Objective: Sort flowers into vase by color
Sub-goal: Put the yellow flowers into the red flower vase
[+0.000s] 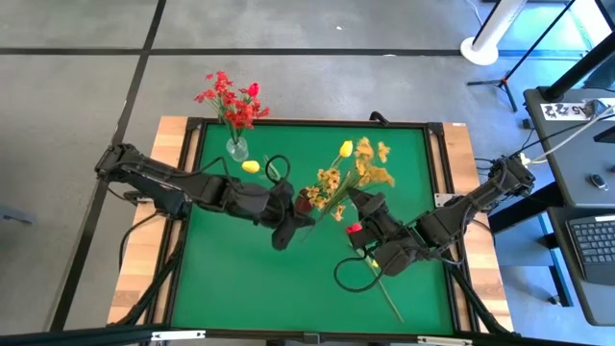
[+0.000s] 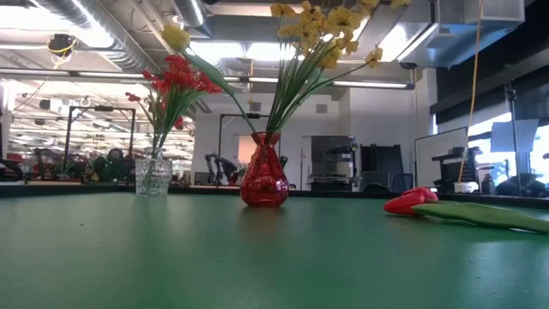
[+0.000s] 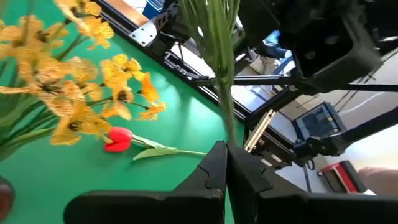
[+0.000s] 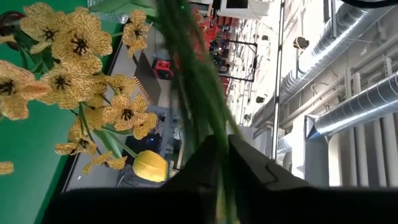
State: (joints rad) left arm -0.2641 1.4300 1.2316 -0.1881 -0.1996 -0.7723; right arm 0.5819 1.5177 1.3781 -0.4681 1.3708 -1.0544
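Both arms reach in over the middle of the green table (image 1: pixel 221 279), meeting around the red vase (image 2: pixel 263 182), which from above is almost wholly hidden beneath them and the yellow spray (image 1: pixel 357 170) standing in it. The left gripper (image 3: pixel 226 163) has its fingers clenched on a bunch of thin green stems (image 3: pixel 219 43); which blooms those stems carry is cut off above the wrist view. The right gripper (image 4: pixel 225 152) is likewise pinched nearly shut on green stems (image 4: pixel 189 68), with yellow blossoms and a yellow tulip (image 4: pixel 151 165) close beside it, though the stems blur across the lens and I cannot trace them to a flower. From table height neither gripper shows at all. A clear glass vase (image 2: pixel 153 176) near the far edge, toward the left corner, holds the red spray (image 1: pixel 231 101); a single yellow bloom (image 1: pixel 251 166) lies just beside it. A red tulip (image 2: pixel 410 200) lies flat on the table toward the right edge, its stem running toward the near edge, partly covered from above by the right arm.
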